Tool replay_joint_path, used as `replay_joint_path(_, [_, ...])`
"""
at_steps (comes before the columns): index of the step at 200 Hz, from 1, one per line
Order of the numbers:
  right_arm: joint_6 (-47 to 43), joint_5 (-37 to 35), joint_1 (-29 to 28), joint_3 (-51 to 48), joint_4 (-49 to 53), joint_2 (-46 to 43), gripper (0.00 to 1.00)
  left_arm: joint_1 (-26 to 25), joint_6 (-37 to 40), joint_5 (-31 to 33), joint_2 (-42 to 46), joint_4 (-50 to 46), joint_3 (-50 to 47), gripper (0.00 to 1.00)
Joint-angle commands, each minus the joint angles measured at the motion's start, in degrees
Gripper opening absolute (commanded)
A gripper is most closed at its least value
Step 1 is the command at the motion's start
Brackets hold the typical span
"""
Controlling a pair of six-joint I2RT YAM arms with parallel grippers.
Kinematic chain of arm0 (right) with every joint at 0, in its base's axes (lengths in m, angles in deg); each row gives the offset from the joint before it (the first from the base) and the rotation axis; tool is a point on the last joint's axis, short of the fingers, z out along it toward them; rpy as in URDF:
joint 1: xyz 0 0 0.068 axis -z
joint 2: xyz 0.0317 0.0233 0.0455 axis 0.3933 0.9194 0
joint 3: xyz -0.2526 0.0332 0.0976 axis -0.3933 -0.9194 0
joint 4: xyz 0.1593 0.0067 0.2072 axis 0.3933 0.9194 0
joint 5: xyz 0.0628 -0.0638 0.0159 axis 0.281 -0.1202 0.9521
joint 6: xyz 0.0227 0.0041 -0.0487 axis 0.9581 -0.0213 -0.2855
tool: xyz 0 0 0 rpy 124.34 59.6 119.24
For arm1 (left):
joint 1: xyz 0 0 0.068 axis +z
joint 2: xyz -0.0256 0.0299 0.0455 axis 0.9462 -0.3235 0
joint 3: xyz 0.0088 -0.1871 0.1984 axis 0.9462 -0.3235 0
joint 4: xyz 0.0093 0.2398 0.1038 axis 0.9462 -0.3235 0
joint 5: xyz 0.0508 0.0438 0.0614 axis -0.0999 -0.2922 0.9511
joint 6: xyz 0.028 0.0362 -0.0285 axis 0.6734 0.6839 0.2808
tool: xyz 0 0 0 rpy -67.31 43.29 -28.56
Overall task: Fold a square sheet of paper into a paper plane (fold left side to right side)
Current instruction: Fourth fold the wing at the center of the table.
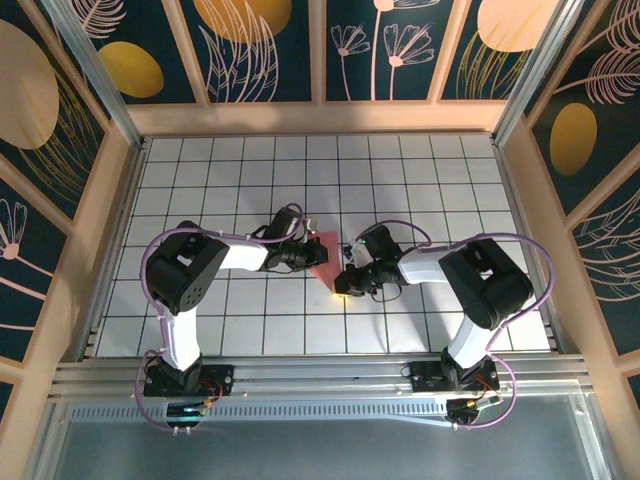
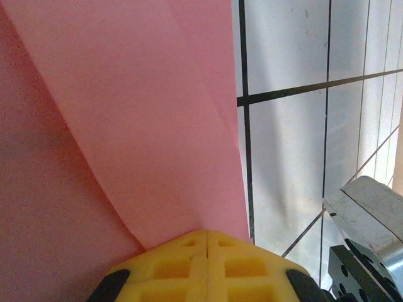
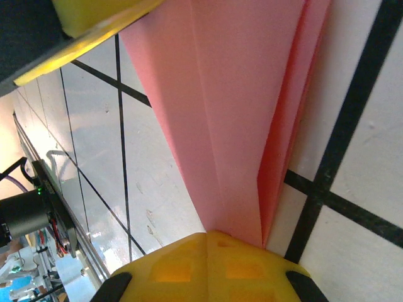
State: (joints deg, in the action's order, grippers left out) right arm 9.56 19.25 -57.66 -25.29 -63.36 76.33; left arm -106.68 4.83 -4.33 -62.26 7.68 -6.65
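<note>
Near the middle of the worktop (image 1: 420,180): the paper plane (image 1: 325,258), lying between the two claws. Runs lengthwise from far to near, leaning slightly right. Points its narrow end toward the near side and the right, with its broad end on the far side. Tapers evenly, as a long wedge.

Made of thin, matte, salmon-pink paper, plain on both faces seen. In the left wrist view (image 2: 126,126), carries one straight diagonal crease and a second, fainter fold line, the two running roughly parallel. In the right wrist view (image 3: 239,126), shows several stacked layers along one long edge, with sharp creases running the full length and a darker shadowed slit between layers close to the tip.

At the plane's broad end, against its left side: the left claw (image 1: 305,252), black-bodied, with blocky yellow fingertips (image 2: 176,264) moulded with square hollows. Shut tight, seam to seam, tips resting where the diagonal crease ends. Cannot tell whether any paper sits between them.

At the plane's narrow end: the right claw (image 1: 347,281), same yellow tips (image 3: 170,267), also closed with no gap, meeting the very point of the wedge. Again unclear whether pinching or only touching.

Beside the plane on both sides: glossy white worktop surface, ruled into squares by black grid lines (image 3: 352,119).
</note>
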Motion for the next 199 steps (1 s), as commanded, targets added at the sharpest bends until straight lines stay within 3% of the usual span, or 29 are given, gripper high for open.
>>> replay_joint_path(1, [-1.5, -9.2, -0.1, -1.4, 7.0, 3.6, 0.0, 0.0, 1.5, 3.2, -2.3, -3.2, 1.3, 0.04])
replay_joint_path(74, [-2.0, -9.4, -0.2, -1.2, 8.3, 4.4, 0.0, 1.3, 2.7, 4.6, -3.7, -5.7, 2.8, 0.05])
replay_joint_path(199, [-1.8, -9.2, -0.4, -1.2, 8.4, 5.2, 0.0, 9.0, 9.1, 5.7, -7.5, -7.9, 11.0, 0.08])
